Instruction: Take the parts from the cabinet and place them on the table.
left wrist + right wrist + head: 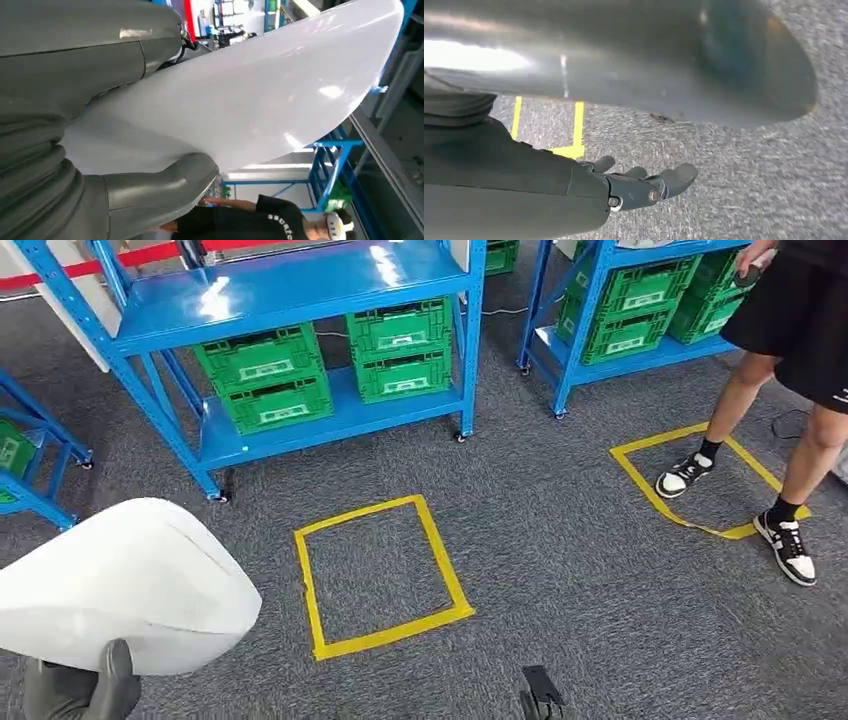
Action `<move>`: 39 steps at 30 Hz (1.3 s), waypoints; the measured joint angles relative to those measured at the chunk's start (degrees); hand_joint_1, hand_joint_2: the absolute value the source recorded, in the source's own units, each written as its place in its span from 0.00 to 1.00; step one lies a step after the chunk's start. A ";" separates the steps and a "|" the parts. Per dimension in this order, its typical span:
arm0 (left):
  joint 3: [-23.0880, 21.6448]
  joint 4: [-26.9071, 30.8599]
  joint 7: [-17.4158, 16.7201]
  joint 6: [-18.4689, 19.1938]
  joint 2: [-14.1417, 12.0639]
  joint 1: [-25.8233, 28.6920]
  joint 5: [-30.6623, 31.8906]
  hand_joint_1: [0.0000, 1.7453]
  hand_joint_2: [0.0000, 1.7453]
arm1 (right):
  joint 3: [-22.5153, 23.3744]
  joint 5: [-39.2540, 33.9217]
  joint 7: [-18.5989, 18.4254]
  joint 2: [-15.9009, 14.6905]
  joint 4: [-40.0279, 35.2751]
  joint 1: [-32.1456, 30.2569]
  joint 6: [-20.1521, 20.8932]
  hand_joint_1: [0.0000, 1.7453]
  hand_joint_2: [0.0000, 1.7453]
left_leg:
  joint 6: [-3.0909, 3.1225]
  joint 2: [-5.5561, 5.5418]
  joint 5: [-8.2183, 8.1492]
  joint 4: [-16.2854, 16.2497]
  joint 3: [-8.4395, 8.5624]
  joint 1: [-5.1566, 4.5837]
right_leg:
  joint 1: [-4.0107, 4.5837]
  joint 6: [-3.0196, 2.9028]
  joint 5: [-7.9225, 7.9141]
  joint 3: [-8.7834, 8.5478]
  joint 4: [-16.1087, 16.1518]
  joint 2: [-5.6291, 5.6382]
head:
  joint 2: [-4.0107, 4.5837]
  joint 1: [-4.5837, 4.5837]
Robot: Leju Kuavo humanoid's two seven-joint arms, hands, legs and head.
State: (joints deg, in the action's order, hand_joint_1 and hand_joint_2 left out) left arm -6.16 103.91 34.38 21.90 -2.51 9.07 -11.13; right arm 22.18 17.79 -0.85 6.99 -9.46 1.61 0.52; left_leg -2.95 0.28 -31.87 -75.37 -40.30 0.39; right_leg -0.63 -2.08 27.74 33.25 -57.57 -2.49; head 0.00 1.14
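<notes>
Warehouse or parts storeroom, blue steel shelving racks point(300, 300) on casters, green stacking crates point(265, 375) with labels, grey carpet floor point(560, 540), yellow tape squares point(380, 575) marking spots

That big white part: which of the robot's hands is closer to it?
Left. The left hand grips the white part from below at its near edge. The right hand hangs apart from it over the carpet, fingers spread, holding nothing.
</notes>
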 joint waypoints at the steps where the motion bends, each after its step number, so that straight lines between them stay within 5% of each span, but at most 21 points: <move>1: 0.00 -0.07 -0.09 0.00 0.17 0.12 0.00 1.00 1.00 | 0.00 -0.09 0.00 0.00 0.00 -0.04 0.00 0.00 0.00 | 0.15 0.09 2.40 2.51 2.27 0.00 | 0.04 0.13 -0.36 0.67 -0.17 -0.63 | 0.00 0.02; 3: 0.00 -0.07 -0.11 0.00 0.37 0.10 0.20 1.00 1.00 | 0.02 -0.20 0.06 0.00 0.00 -0.03 0.02 0.00 0.00 | 0.77 2.45 3.21 12.22 9.59 -0.19 | 0.13 0.47 -0.87 0.94 -0.41 -1.76 | 0.00 0.02; 4: 0.00 -0.02 -0.13 0.00 0.48 -0.06 0.35 1.00 1.00 | 0.02 -0.22 0.17 0.02 0.00 -0.17 0.09 0.00 0.00 | 0.98 4.13 1.16 16.90 12.97 -0.76 | 0.39 0.77 -1.05 1.13 -0.62 -2.23 | 0.00 0.00; 8: 0.46 0.09 0.00 0.00 0.81 0.48 0.44 1.00 1.00 | 0.02 -0.22 0.55 0.02 0.00 -0.14 0.57 0.00 0.00 | 3.08 1.95 0.91 19.22 12.22 -0.98 | 0.43 2.12 -1.76 0.94 -0.52 -4.99 | 0.00 0.00; 9: 0.52 0.11 0.02 0.00 0.98 0.57 0.44 1.00 1.00 | 0.02 -0.22 0.61 -0.07 0.00 -0.07 0.61 0.00 0.00 | 3.47 1.59 1.41 19.42 12.30 -0.58 | -0.02 2.55 -1.10 1.23 -1.35 -3.21 | 0.00 0.00; 11: 0.85 0.07 0.15 0.00 1.22 0.45 0.44 1.00 1.00 | 0.00 -0.17 0.63 -0.11 0.00 -0.18 0.68 0.00 0.00 | 4.21 0.47 2.12 19.29 11.85 -0.41 | -0.12 3.04 3.56 3.80 -7.51 1.16 | 0.00 0.13; 13: 1.00 0.04 0.35 -0.02 1.20 0.50 0.35 1.00 1.00 | 0.00 -0.02 0.50 -0.11 0.00 -0.47 0.77 0.00 0.00 | 4.26 -0.84 2.56 19.01 11.08 -0.47 | -0.09 3.25 7.51 7.47 -16.62 2.12 | 0.00 0.13; 14: 1.25 -0.02 0.39 -0.26 1.20 0.54 0.26 1.00 1.00 | -0.02 0.26 0.37 -0.15 0.00 -0.51 0.76 0.00 0.00 | 4.19 -1.64 2.67 18.72 10.70 -0.50 | -0.07 3.20 7.71 8.10 -18.44 2.19 | 0.00 0.13; 17: 1.59 -0.09 0.66 -0.88 1.05 0.74 -0.20 1.00 1.00 | -0.18 1.25 0.31 -0.37 0.00 -0.41 0.96 0.00 0.00 | 4.05 -3.77 2.65 17.66 9.98 -0.47 | -0.10 2.70 2.33 2.73 -9.11 2.92 | 0.00 0.13; 18: 1.73 -0.07 0.92 -1.03 1.03 0.85 -0.26 1.00 1.00 | -0.31 1.51 0.37 -0.46 0.00 -0.40 1.03 0.00 0.00 | 3.86 -4.50 2.58 17.29 9.80 -0.44 | -0.16 2.35 0.40 -0.30 -3.54 4.48 | 0.00 0.13; 19: 1.81 -0.07 1.18 -1.23 1.00 0.92 -0.37 1.00 1.00 | -0.48 1.77 0.39 -0.61 0.00 -0.35 1.05 0.00 0.00 | 3.52 -4.86 2.53 17.05 9.33 -0.67 | -0.21 2.02 1.72 -1.21 -1.72 7.01 | 0.00 0.09; 23: 2.36 0.50 1.62 -2.56 0.72 1.99 -0.50 1.00 1.00 | -1.31 2.56 0.37 -0.61 0.00 -0.22 1.18 0.00 0.00 | 1.85 -7.19 3.14 17.38 8.20 -0.37 | -0.15 1.09 1.05 -1.16 -1.04 4.49 | 0.00 0.07; 24: 2.49 0.83 1.64 -3.02 0.59 2.40 -0.13 1.00 1.00 | -1.55 3.02 0.42 -0.59 0.00 -0.15 1.47 0.00 0.00 | 1.72 -6.48 2.91 17.06 8.30 -0.31 | -0.48 0.64 0.68 -1.28 -0.48 3.70 | 0.00 0.11; 26: 2.53 1.46 1.97 -3.96 0.57 2.89 0.57 1.00 1.00 | -1.77 3.61 0.57 -0.83 0.00 -0.19 1.99 0.00 0.00 | 1.15 -2.12 -1.07 11.42 5.65 -0.38 | -0.42 -0.05 0.62 -1.34 -0.28 2.38 | 0.00 -0.26; 29: 2.53 2.71 2.32 -5.46 0.81 5.25 1.55 1.00 1.00 | -2.67 4.33 0.70 -1.16 0.00 -0.51 1.99 0.00 0.00 | 0.44 -0.89 -5.63 0.29 0.59 0.13 | -0.31 -0.14 0.73 -1.24 -0.32 0.19 | 0.00 -0.26; 30: 2.53 3.01 2.25 -5.85 0.92 5.93 1.55 1.00 1.00 | -2.82 4.37 0.72 -1.33 0.00 -0.52 1.99 0.00 0.00 | 0.32 -0.77 -4.80 0.54 0.81 0.26 | -0.32 -0.12 0.74 -1.26 -0.32 -0.46 | 0.00 -0.26; 32: 2.53 3.74 2.08 -6.47 1.27 6.74 1.57 1.00 1.00 | -3.06 4.74 1.09 -1.64 0.00 -0.47 2.19 0.00 0.00 | 0.33 0.30 -0.11 8.76 5.09 0.45 | -0.35 0.13 0.90 -1.37 -0.47 -2.00 | 0.00 -0.26; 33: 2.53 4.20 2.01 -6.69 1.40 6.94 1.57 1.00 1.00 | -3.13 4.85 1.48 -1.81 0.00 -0.47 2.27 0.00 0.00 | 0.39 2.05 1.99 13.99 7.95 0.43 | -0.36 0.38 1.06 -1.48 -0.63 -2.62 | 0.00 -0.26; 34: 2.53 4.46 1.94 -6.73 1.60 6.92 1.57 1.00 1.00 | -3.15 4.87 1.82 -2.17 0.00 -0.50 2.34 0.00 0.00 | 0.88 5.43 1.93 17.43 9.40 0.19 | -0.07 0.70 1.26 -1.63 -0.83 -3.18 | 0.00 -0.28; 38: 2.53 5.44 0.88 -7.98 2.34 6.93 2.03 1.00 1.00 | -3.63 5.68 1.26 -2.75 0.00 -0.16 1.79 0.00 0.00 | 2.21 2.69 2.59 17.15 8.56 -0.27 | 0.02 2.34 1.24 -2.25 -0.60 -5.60 | 0.00 -0.11; 39: 2.53 5.79 0.33 -8.17 2.62 6.86 2.03 1.00 1.00 | -3.93 6.14 0.61 -2.77 0.00 0.05 1.68 0.00 0.00 | 2.86 2.01 3.21 17.68 9.40 0.33 | -0.25 2.94 1.59 -2.19 -0.82 -4.76 | 0.00 -0.11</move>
State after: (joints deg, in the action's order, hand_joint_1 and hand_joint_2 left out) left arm -3.63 109.70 34.71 13.73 0.11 15.92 -9.09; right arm 18.25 23.94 -0.24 4.22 -9.46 1.66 2.21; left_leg -0.09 2.28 -28.66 -57.69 -30.90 0.72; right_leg -0.89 0.87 29.32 31.06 -58.38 -7.25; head 0.00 1.03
